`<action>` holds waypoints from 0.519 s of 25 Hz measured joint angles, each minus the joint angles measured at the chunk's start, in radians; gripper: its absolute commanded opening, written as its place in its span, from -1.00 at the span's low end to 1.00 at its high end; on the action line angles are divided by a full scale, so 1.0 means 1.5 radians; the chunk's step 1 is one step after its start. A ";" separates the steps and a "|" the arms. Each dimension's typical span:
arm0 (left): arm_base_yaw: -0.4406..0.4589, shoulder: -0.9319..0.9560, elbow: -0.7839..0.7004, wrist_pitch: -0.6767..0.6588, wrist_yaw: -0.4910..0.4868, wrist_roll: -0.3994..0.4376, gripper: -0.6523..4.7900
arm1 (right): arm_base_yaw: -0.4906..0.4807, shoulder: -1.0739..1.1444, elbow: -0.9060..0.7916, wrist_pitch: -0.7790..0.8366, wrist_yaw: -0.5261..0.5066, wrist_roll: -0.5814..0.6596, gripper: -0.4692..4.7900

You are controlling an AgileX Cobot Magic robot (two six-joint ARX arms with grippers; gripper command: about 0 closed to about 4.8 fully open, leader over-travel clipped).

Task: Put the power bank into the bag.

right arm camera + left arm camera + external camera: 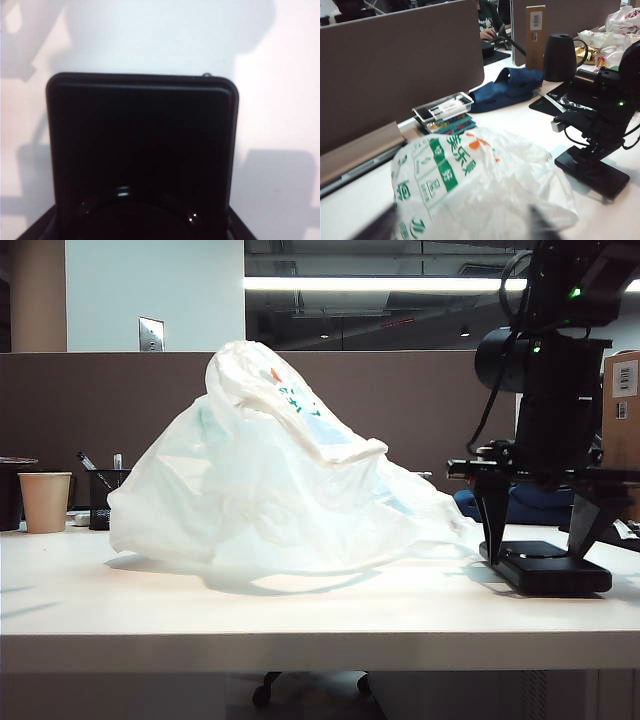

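The bag [270,490], thin white plastic with green print, lies heaped in the middle of the table. In the left wrist view the bag [485,190] fills the foreground. My left gripper [460,230] is held nearly level off to the side of it, its two dark fingers blurred, wide apart and open; the exterior view does not show it. The power bank [550,570], a flat black slab, lies on the table to the right of the bag. My right gripper [540,545] points down over it with a finger against each side. The power bank [142,140] fills the right wrist view, and it also shows beyond the bag [600,177].
A paper cup [45,502] and a mesh pen holder [105,495] stand at the far left. A dark blue clog [507,87], a tray of markers [445,107] and a black jug [560,57] sit behind the bag, near the brown partition [100,410].
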 measured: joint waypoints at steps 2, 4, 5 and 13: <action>0.000 0.006 0.000 0.024 0.001 0.000 0.72 | -0.001 -0.008 0.001 0.001 0.000 0.000 -0.26; 0.000 0.013 0.000 0.058 0.001 0.000 0.73 | -0.001 -0.015 0.003 -0.001 0.000 -0.002 -0.26; 0.000 0.017 0.000 0.075 0.001 0.000 0.73 | -0.001 -0.016 0.007 -0.003 0.000 -0.002 -0.26; -0.003 0.088 0.003 0.102 0.067 0.026 0.73 | -0.001 -0.050 0.020 -0.003 0.000 -0.003 -0.26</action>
